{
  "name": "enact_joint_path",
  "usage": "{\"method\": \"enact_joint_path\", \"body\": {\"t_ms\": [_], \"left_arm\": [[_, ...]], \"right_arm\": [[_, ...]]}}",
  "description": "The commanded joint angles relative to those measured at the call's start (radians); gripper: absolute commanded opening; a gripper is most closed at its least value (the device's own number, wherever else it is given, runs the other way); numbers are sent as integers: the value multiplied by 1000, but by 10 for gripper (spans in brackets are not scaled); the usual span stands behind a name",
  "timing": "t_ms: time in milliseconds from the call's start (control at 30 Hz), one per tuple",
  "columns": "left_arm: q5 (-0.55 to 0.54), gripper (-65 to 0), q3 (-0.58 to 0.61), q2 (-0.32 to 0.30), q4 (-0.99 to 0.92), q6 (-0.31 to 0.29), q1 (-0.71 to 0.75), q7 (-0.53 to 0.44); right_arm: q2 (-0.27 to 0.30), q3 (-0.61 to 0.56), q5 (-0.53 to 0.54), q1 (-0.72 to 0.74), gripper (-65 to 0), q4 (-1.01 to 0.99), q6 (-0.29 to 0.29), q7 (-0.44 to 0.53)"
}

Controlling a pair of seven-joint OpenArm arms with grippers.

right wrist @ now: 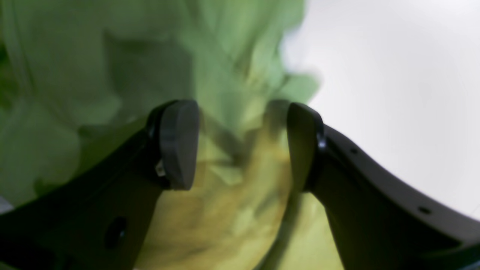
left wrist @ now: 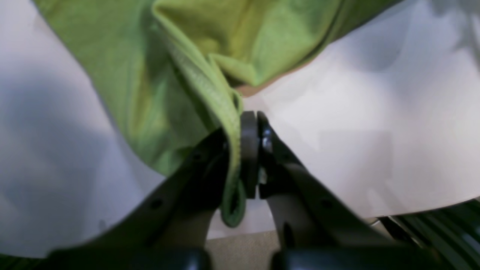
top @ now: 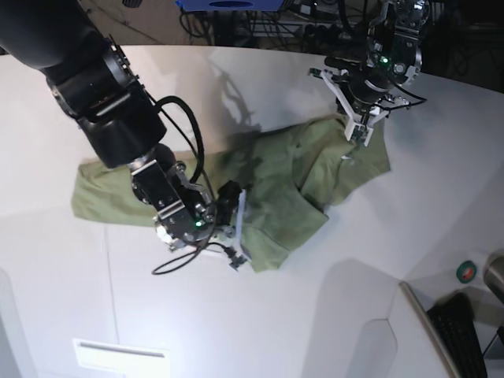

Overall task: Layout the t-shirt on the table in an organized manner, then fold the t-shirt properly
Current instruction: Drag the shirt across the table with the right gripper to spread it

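The green t-shirt (top: 276,177) lies crumpled and stretched across the white table (top: 236,315), its left part flat and its right part bunched. In the left wrist view my left gripper (left wrist: 257,120) is shut on a ribbed hem of the t-shirt (left wrist: 150,75), lifting it slightly off the table (left wrist: 375,131). The base view shows that gripper (top: 358,130) at the shirt's far right corner. My right gripper (right wrist: 240,146) stands open just above blurred folds of the t-shirt (right wrist: 112,75), with nothing pinched between its pads. It (top: 239,228) hovers over the shirt's near edge.
A green tape roll (top: 467,272) and a dark keyboard-like object (top: 457,331) sit beyond the table's curved right edge. Cables and dark equipment (top: 260,16) line the back. A thin seam (top: 110,276) crosses the tabletop near a pale rectangle (top: 118,354).
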Motion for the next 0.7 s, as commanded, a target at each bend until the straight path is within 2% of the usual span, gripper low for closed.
{"method": "enact_joint_path", "body": {"t_ms": [0,167,300,467,533,600,667], "left_arm": [[-3,-650,-2,-9,20,3,1,-12],[-3,-650,-4,-17,21,3,-2,-12],[-3,-650,-4,-17,23,3,-7,-12],[-3,-650,10,1,23,3,-25,-12],[-3,-650,10,12,18,3,-28,-12],[-3,-650,10,14,17,3,-28,-12],[-3,-650,10,14,17,3,-28,-12]], "right_arm": [[21,37,-13,36,-294,13,-20,15],[80,118,-15,-1,-308,48,-23,-126],[128,118,-13,-51,-350,225,-49,-191],[114,110,-9,-108,-273,571,-48,-274],[79,57,-12,-114,-239,666,-48,-283],[65,-26,-10,-82,-218,682,-48,-284],[27,-141,-10,-33,-203,607,-48,-278]]}}
